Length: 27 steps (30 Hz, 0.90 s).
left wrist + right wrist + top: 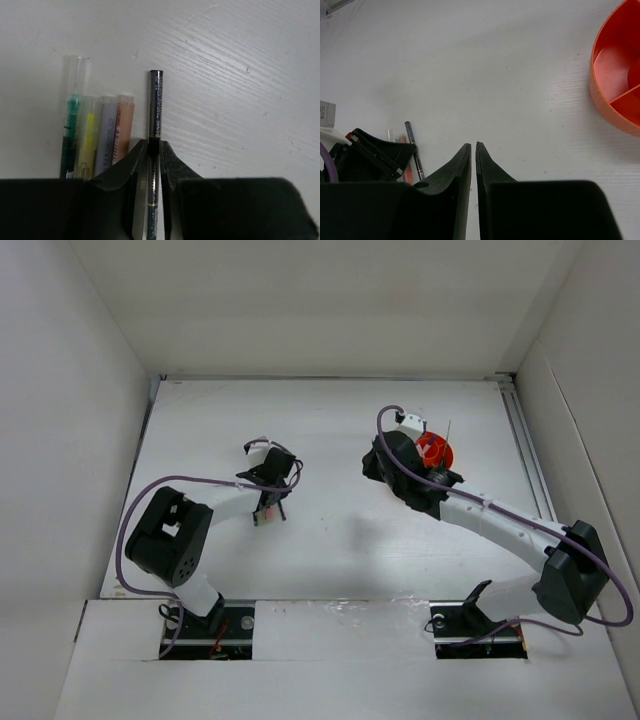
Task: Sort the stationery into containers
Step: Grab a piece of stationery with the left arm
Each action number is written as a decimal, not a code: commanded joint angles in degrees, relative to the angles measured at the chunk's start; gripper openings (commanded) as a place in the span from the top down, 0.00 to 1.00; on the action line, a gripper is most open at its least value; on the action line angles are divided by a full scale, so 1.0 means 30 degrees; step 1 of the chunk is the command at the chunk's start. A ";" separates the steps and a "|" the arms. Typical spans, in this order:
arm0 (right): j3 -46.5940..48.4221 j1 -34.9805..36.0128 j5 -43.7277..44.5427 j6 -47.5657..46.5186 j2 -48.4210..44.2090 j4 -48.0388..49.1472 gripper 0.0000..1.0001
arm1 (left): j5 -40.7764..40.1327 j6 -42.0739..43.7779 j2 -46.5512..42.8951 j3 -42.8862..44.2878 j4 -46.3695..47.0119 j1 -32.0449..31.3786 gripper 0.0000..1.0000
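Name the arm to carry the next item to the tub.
Left: the left gripper is closed on the thin dark pen; the right gripper hangs shut and empty near the round orange plastic tub.

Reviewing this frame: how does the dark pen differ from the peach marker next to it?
The dark pen is thin and nearly black; the peach marker is thicker and pale. The pen is pinched by the left gripper; the marker lies free beside it. Both point the same way.
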 commanded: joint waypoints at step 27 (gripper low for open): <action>-0.0639 -0.2005 -0.4155 -0.0315 -0.0730 0.2177 0.37 | 0.9186 0.2683 -0.3906 -0.2409 0.7629 -0.0833 1.00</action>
